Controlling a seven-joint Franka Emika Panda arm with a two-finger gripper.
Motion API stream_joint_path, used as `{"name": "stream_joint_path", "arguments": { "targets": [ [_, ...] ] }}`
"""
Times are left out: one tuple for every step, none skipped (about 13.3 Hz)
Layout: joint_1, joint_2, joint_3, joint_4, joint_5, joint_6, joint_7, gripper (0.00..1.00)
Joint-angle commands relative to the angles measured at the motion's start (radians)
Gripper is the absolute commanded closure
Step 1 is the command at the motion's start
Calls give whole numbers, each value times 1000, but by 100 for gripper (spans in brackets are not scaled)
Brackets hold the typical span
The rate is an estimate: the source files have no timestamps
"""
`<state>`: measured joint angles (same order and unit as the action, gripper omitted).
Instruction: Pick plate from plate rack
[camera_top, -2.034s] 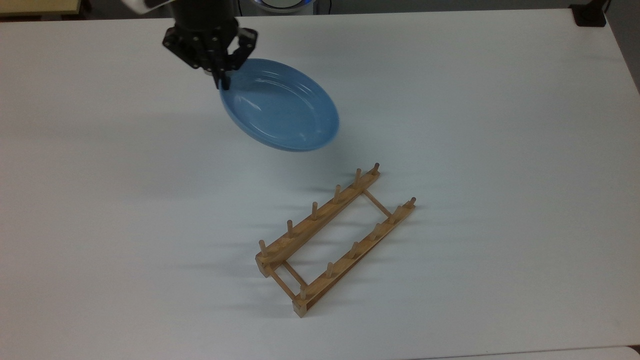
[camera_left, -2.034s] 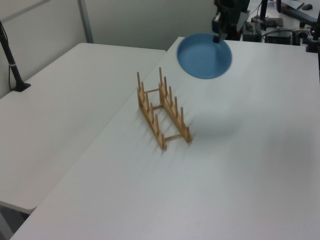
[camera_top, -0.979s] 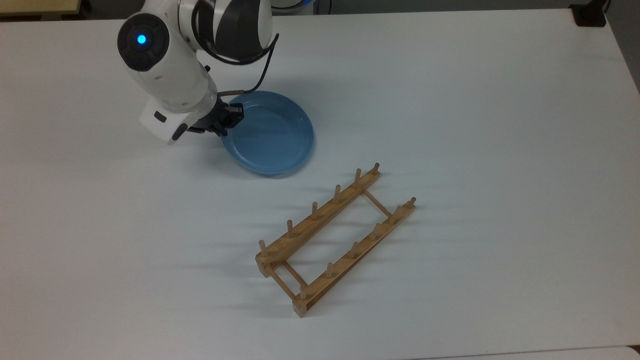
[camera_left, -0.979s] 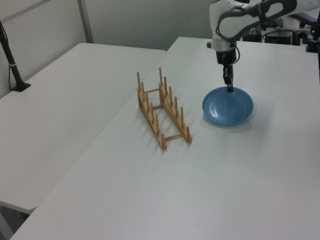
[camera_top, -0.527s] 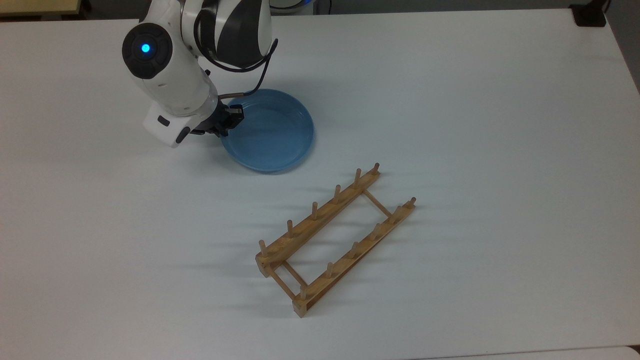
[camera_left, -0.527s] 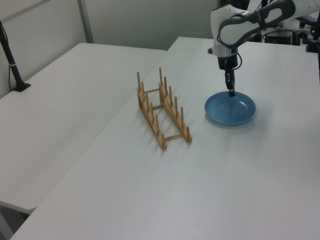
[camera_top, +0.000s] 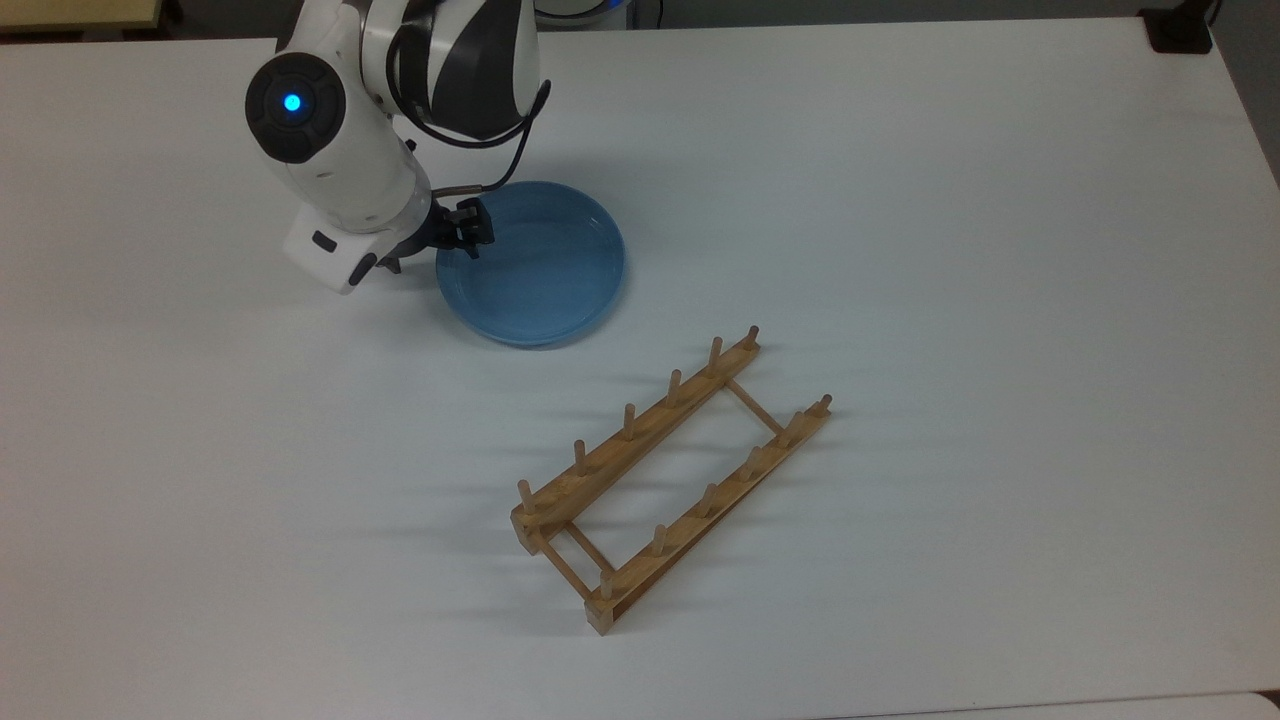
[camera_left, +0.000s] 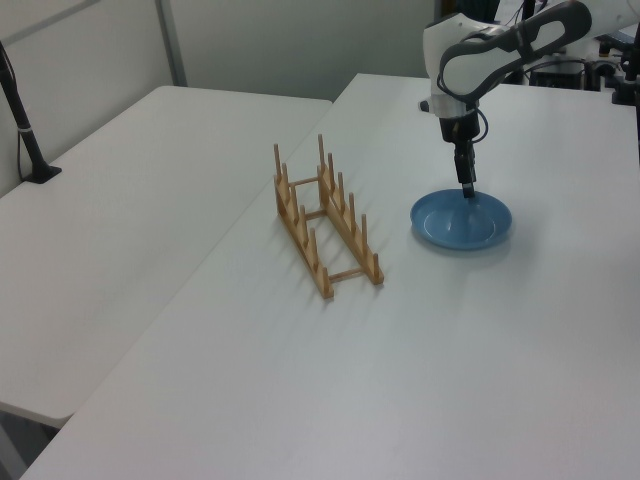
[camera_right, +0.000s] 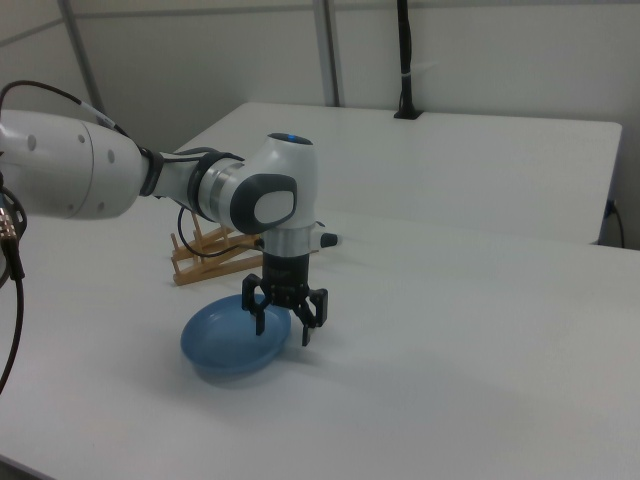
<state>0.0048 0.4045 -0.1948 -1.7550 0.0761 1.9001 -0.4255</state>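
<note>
Plate (camera_top: 535, 265) count one, flat on table (camera_top: 900, 200); one rack (camera_top: 670, 470) apart; gripper (camera_right: 284, 332) spread astride rim

No lettering, label, brand mark or number can be read on anything here — not on the robot arm (camera_top: 340, 150), the plate (camera_top: 535, 265), the plate rack (camera_top: 665, 470) or the white worktop (camera_top: 950, 250) — all surfaces look plain.

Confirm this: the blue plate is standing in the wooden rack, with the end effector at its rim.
Wrong in one respect: the plate lies flat on the table, apart from the rack, as the top view shows. The end effector is at its rim.
</note>
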Motion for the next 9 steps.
{"name": "stream_joint_path", "arguments": {
  "targets": [
    [21,-122,3,-8,-19,16,133,0],
    [24,-157,11,-5,-33,8,180,0],
    [23,-208,35,-1,-51,-16,224,0],
    [23,-238,46,5,-56,-41,250,0],
    [26,-268,49,8,-59,-68,278,0],
    [46,-298,49,8,-76,-91,306,0],
    [78,-326,49,8,-110,-110,341,0],
    [98,-351,51,8,-148,-134,387,0],
    [119,-369,52,9,-183,-159,437,0]
  ]
}}
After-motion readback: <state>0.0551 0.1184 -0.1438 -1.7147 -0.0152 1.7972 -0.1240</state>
